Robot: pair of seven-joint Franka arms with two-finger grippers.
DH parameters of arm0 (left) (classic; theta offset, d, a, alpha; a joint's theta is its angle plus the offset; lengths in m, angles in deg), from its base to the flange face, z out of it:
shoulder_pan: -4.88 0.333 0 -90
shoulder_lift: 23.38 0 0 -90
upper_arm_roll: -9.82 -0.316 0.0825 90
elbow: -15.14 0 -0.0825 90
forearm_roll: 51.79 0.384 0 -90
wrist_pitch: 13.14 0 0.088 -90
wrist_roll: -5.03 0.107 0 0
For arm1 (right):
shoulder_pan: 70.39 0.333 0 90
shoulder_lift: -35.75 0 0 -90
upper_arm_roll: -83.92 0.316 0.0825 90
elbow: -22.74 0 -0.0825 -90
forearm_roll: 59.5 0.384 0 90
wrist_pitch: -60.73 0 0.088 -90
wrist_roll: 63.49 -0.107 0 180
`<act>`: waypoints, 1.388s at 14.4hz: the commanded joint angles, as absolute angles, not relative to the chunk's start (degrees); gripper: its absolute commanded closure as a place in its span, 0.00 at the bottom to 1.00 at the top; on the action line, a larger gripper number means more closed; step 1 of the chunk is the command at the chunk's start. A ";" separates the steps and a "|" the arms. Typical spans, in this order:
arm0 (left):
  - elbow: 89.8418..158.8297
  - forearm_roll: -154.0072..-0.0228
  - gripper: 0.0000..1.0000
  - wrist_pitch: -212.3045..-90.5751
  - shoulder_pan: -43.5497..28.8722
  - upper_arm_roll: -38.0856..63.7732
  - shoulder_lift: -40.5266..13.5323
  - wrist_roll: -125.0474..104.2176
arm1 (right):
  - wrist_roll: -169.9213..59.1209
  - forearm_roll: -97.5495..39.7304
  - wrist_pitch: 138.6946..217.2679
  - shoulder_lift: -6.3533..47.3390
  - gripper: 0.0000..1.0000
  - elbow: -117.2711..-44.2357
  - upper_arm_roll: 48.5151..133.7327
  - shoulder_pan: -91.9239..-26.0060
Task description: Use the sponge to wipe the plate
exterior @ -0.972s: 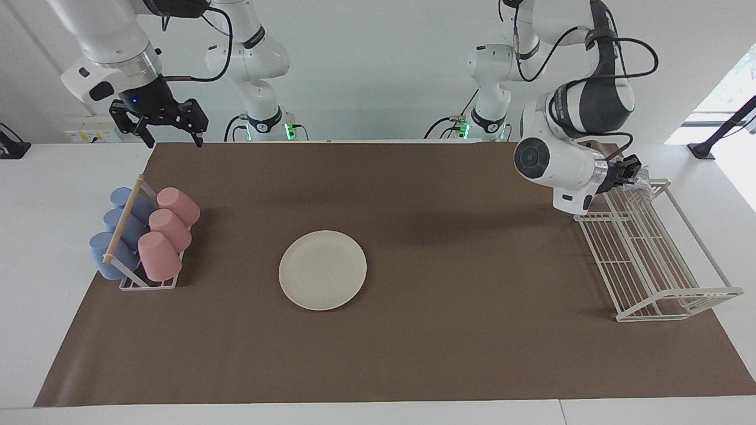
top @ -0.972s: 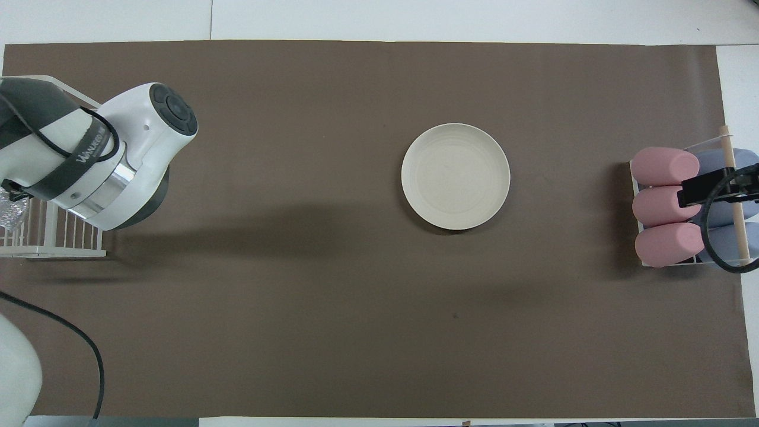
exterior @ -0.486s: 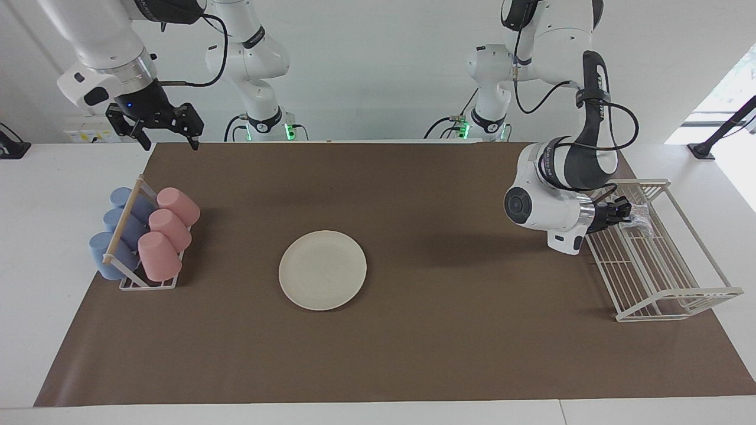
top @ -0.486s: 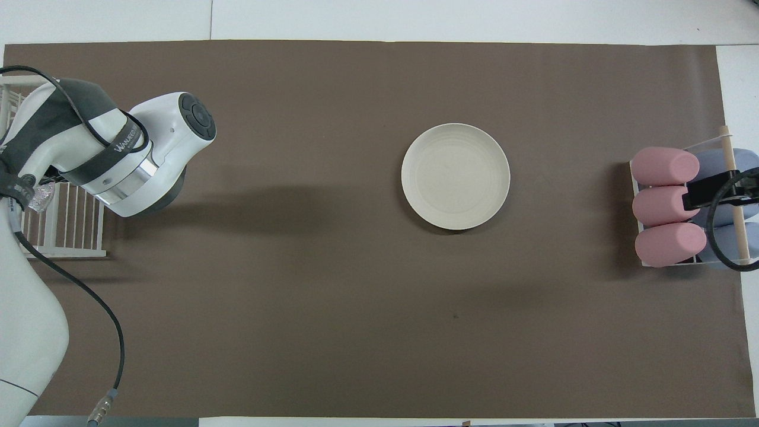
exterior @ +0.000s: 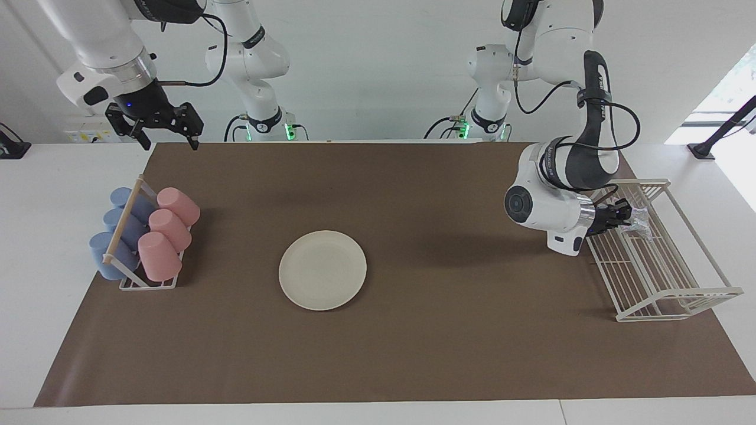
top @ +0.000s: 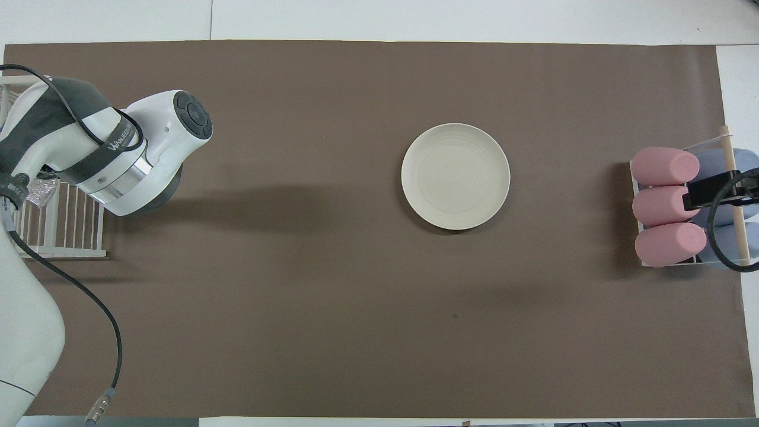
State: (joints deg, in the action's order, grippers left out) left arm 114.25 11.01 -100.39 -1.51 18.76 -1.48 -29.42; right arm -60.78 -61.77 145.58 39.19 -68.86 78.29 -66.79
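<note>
The right tool [exterior: 170, 140] waits, spread wide and empty, raised over the counter [exterior: 35, 195] at its own end. The cup rack [exterior: 142, 236] sits below it, clear of any wiping. The plate [exterior: 322, 270] lies flat and bare, between the two tools and well apart from both, probably so either arm can reach it. The left tool [exterior: 625, 213] is laid sideways, at the top of the wire rack [exterior: 667, 277]. The sponge [exterior: 641, 218] is right at its tip, touching. Whether it is gripped or loose I cannot tell.
</note>
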 commanded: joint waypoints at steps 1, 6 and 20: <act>113.66 11.40 0.00 -101.56 -1.19 18.69 -1.50 -29.43 | -60.41 -61.87 146.69 40.58 0.00 -70.25 78.39 -66.70; 113.31 10.88 0.00 -101.74 -0.48 18.87 -1.94 -29.25 | -61.03 -61.78 146.69 40.49 0.00 -70.08 78.56 -66.44; 100.39 -30.03 0.00 -100.68 6.79 17.99 -13.78 -23.47 | -61.81 -61.70 146.52 40.32 0.00 -69.55 78.91 -66.35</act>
